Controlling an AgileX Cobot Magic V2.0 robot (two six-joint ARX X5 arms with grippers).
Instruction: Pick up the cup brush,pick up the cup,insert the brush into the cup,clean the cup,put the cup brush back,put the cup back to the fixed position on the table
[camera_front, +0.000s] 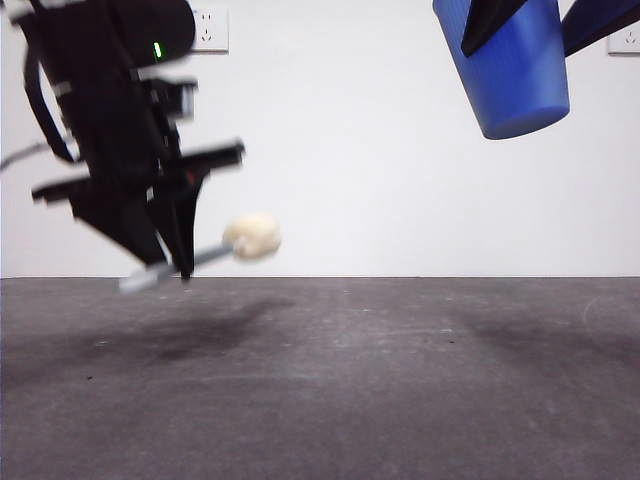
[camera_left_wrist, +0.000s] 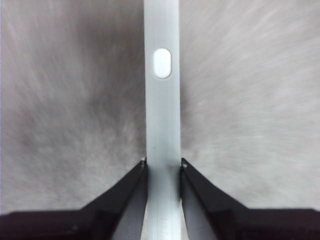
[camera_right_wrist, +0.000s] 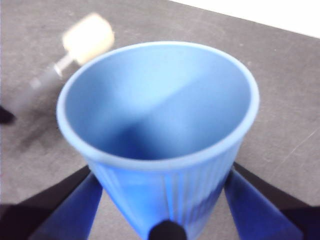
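Clamped on the cup brush (camera_front: 205, 255) low over the table (camera_front: 330, 390) near its left edge, the left gripper (camera_front: 170, 265) should lower the brush to the table and release it, while the right gripper (camera_right_wrist: 165, 200) squeezes the cup high at the right.

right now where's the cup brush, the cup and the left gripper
cup brush (camera_front: 252, 236), front view, on its cream sponge head
cup (camera_front: 515, 75), front view, on its ribbed blue wall
left gripper (camera_left_wrist: 163, 167), left wrist view, midway between the tips clamping the handle
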